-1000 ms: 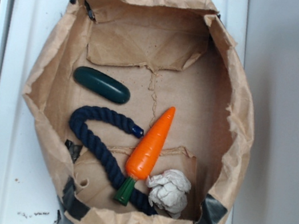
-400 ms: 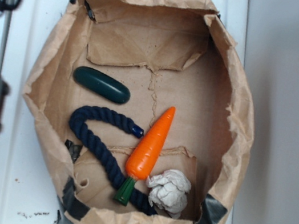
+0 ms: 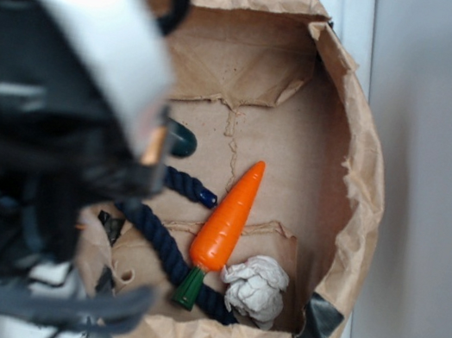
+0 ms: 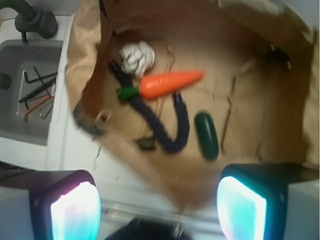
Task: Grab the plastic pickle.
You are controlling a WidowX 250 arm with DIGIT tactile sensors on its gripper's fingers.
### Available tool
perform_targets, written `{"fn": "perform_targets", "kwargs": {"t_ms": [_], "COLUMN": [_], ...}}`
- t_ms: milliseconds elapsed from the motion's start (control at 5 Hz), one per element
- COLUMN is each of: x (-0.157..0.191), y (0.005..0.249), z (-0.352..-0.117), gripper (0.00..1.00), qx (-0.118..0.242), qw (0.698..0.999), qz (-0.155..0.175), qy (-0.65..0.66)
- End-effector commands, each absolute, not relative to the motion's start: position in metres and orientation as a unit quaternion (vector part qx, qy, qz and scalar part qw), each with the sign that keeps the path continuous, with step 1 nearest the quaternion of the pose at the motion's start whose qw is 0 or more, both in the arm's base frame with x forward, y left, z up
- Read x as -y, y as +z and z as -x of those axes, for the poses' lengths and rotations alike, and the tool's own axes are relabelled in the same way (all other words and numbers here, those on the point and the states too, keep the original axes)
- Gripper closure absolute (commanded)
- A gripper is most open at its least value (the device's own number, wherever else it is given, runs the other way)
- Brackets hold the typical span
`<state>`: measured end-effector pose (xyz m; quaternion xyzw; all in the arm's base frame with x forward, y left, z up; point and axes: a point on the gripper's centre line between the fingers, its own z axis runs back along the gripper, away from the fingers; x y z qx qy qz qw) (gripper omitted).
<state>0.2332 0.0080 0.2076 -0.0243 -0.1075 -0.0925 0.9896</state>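
My gripper (image 4: 157,210) has its jaws spread wide and empty, the two lit pads (image 4: 75,212) sitting at the bottom corners of the wrist view. The plastic pickle (image 4: 206,135) lies flat on the paper bag's (image 4: 260,100) floor, ahead of the jaws and nearer the right pad, well apart from both. Left of it curls the navy rope (image 4: 170,132), with the orange carrot (image 4: 170,84) farther ahead. From the exterior camera I see only the pickle's rounded end (image 3: 182,139); the blurred arm (image 3: 53,104) seems to cover the rest.
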Motion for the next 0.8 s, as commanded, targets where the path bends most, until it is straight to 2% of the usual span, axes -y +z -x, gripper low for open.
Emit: {"fn": "perform_targets", "kwargs": {"t_ms": [0,200,400,600], "x": [-0.027,-0.031,-0.038,-0.048], "y": [0.159,0.129,0.107,0.098], "z": [-0.282,-0.287,-0.285,-0.281], "gripper": [0.00,0.00,0.00,0.00], "qx": [0.147,0.133,0.115,0.107], "qw": [0.961,0.957,0.957,0.956], "qz": [0.014,-0.030,-0.040,-0.053], "qy": [-0.235,-0.257,-0.262,-0.266]}}
